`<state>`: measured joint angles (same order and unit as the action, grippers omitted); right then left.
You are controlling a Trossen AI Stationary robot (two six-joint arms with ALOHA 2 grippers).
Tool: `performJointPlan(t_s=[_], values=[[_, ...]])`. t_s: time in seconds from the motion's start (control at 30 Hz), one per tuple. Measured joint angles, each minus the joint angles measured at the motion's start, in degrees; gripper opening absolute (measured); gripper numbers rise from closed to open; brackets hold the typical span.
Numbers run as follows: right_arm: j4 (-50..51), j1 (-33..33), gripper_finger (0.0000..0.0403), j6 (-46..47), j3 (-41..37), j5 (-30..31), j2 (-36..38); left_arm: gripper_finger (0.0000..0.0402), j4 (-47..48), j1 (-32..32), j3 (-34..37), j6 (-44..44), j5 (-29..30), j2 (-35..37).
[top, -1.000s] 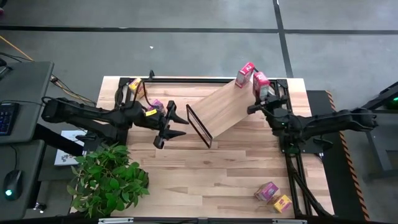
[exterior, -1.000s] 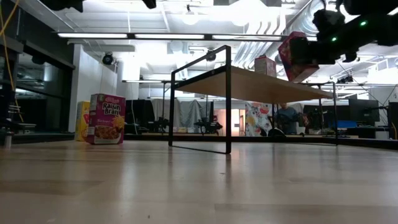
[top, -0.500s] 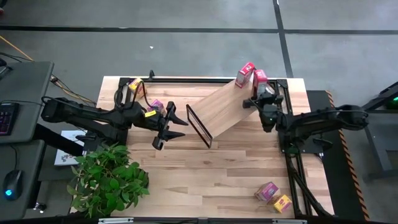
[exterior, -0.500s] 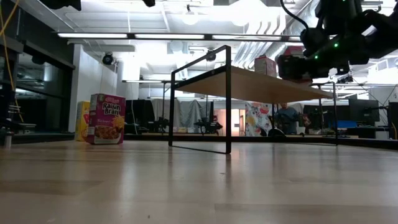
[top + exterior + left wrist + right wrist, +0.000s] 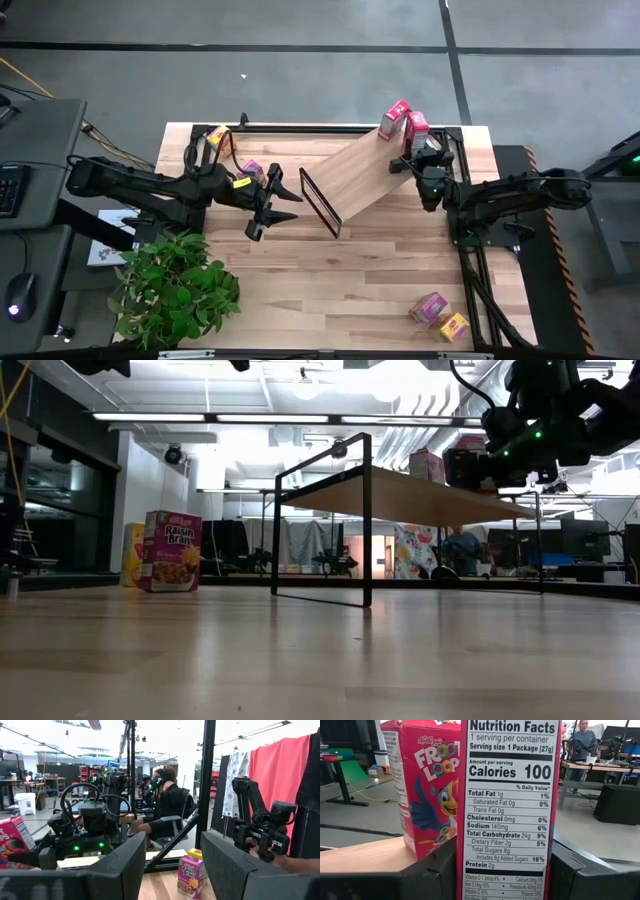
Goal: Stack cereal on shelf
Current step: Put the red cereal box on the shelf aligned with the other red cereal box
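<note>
Right wrist view: right gripper [image 5: 502, 870], fingers parting around a red cereal box [image 5: 507, 795] standing on the shelf [image 5: 365, 855]; releasing, then backing away. Left gripper [image 5: 268, 205] open, idle.

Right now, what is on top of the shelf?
Two red cereal boxes stand side by side at the far end of the shelf: one free, the other between the right gripper's fingers. The rest of the board is bare.
</note>
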<state>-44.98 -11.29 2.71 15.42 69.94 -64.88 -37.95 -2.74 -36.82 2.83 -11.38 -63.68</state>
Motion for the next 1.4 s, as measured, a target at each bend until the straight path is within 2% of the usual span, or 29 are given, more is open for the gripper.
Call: performJointPlan(t_s=[0.5, 0.73, 0.93, 1.4], values=[[0.1, 0.0, 0.0201, 0.2, 0.0, -2.4, 0.0, 0.0179, 0.1, 0.0, 0.0, 0.0, 0.0, 0.0], [0.1, 0.0, 0.0259, 0.3, 0.0, 0.3, 0.0, 0.0179, 0.3, 0.0, 0.0, 0.0, 0.0, 0.0], [0.1, 0.6, 0.0310, 0.3, 0.0, -0.2, 0.0, 0.0179, 0.4, 0.0, 0.0, 0.0, 0.0, 0.0], [-0.2, 7.3, 0.0317, -3.2, 0.0, 0.4, 3.3, 0.0179, 0.8, 0.0, 0.0, 0.1, 0.0, 0.0]])
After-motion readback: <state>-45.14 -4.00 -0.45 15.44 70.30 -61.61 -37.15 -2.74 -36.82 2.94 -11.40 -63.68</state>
